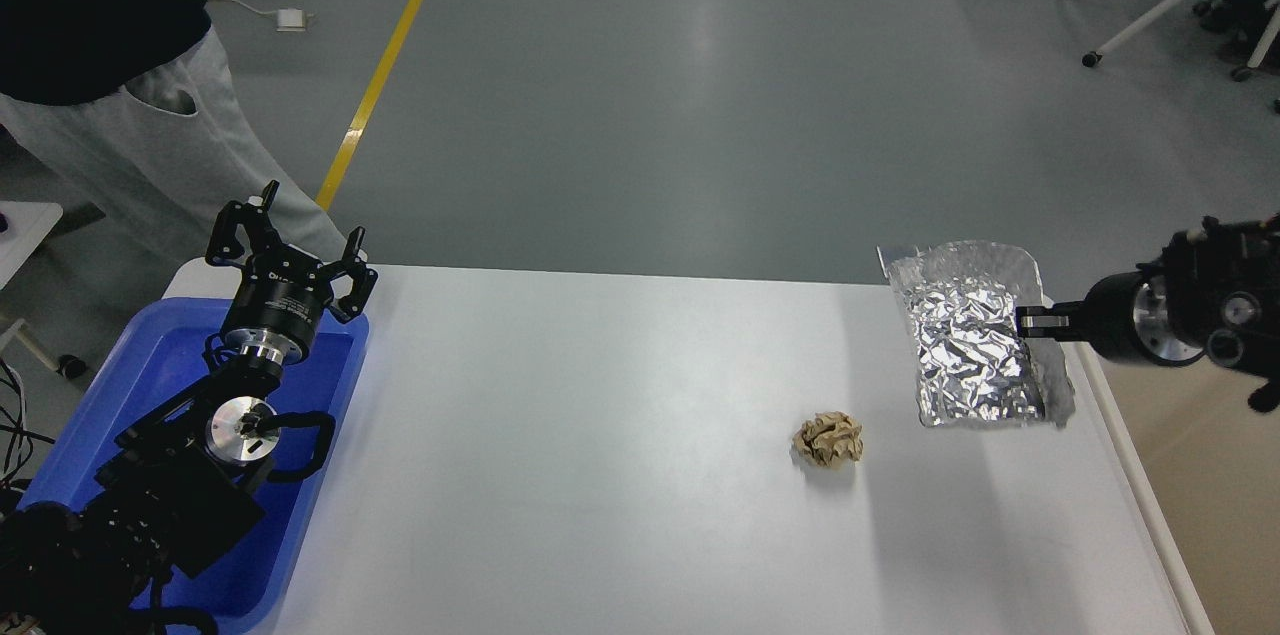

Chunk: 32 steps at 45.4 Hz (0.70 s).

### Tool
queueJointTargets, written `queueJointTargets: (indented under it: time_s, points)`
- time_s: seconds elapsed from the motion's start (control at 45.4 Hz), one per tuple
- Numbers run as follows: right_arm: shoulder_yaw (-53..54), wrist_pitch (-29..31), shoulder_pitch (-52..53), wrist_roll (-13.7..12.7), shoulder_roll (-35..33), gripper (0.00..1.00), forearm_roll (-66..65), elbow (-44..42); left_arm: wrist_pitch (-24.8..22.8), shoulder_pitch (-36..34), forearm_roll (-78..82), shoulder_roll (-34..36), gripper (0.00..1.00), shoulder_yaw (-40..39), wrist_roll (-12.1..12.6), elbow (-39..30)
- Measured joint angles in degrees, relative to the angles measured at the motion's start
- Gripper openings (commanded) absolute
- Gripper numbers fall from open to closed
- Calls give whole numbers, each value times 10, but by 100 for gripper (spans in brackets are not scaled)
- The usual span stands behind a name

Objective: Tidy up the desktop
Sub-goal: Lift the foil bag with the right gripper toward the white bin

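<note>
Your right end effector (pixel 1030 320) is pinched shut on the shiny foil bag (pixel 968 340), holding it up over the far right corner of the white surface (pixel 600 435). So that bit of trash is picked up but not yet put away. I can see part of a bin on that side. The brown paper ball (pixel 828 439) sits on the surface, a bit left of the bag and nearer you. It's left to do. Your left end effector (pixel 290 250) is open w/ nothing in it, way left of the bag, above the blue tray (pixel 120 395). Approx. halfway done, I think.
</note>
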Motion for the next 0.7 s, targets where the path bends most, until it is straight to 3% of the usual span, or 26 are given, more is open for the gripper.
queueJointTargets:
  time_s: [0.308,0.705]
  points:
    - [-1,79,103,0,-32,0,-5,31,0,0,0,0,100,0,0,0]
    - [16,100,110,0,-77,0,-2,28,0,0,0,0,100,0,0,0]
